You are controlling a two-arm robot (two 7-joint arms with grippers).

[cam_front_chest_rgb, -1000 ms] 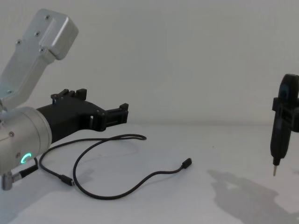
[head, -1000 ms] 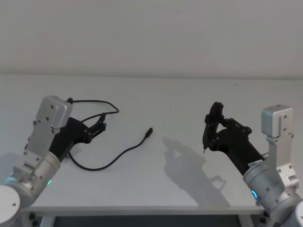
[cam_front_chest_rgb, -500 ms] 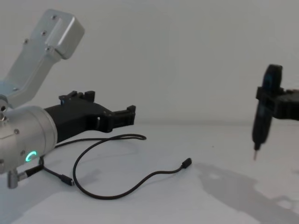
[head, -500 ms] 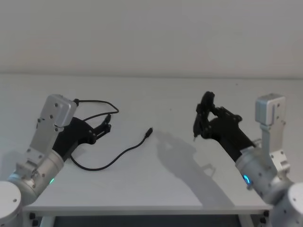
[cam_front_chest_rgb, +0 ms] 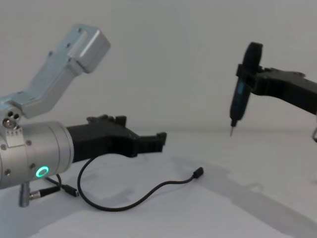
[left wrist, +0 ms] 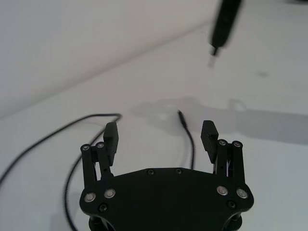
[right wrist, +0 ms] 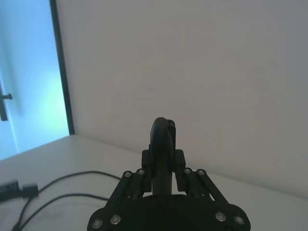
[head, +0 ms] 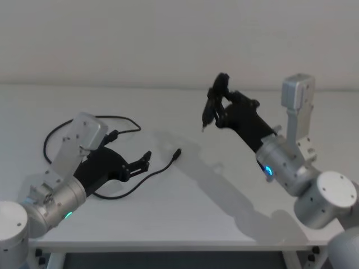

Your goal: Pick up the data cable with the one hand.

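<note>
The data cable point(head: 157, 173) lies in loose black curves on the white table point(head: 190, 224), one small plug point(head: 177, 153) pointing toward the middle. My left gripper point(head: 142, 161) hovers open just over the cable's middle stretch, its fingers apart with nothing between them. In the left wrist view the cable point(left wrist: 190, 145) and plug point(left wrist: 180, 114) run ahead between the open fingers point(left wrist: 110, 137). From the chest view the plug point(cam_front_chest_rgb: 198, 172) lies right of the left gripper point(cam_front_chest_rgb: 157, 141). My right gripper point(head: 220, 104) is raised at the back, shut on a slim black tool point(cam_front_chest_rgb: 241, 94).
The cable's far loop point(head: 119, 119) curves behind the left arm toward the table's left side. The tool's thin tip point(head: 203, 128) points down above bare table. A blue-lit panel point(right wrist: 26, 72) stands in the room beyond.
My left gripper has swung forward and to the right over the cable. The right arm has lifted and moved left and farther back, still carrying the black tool.
</note>
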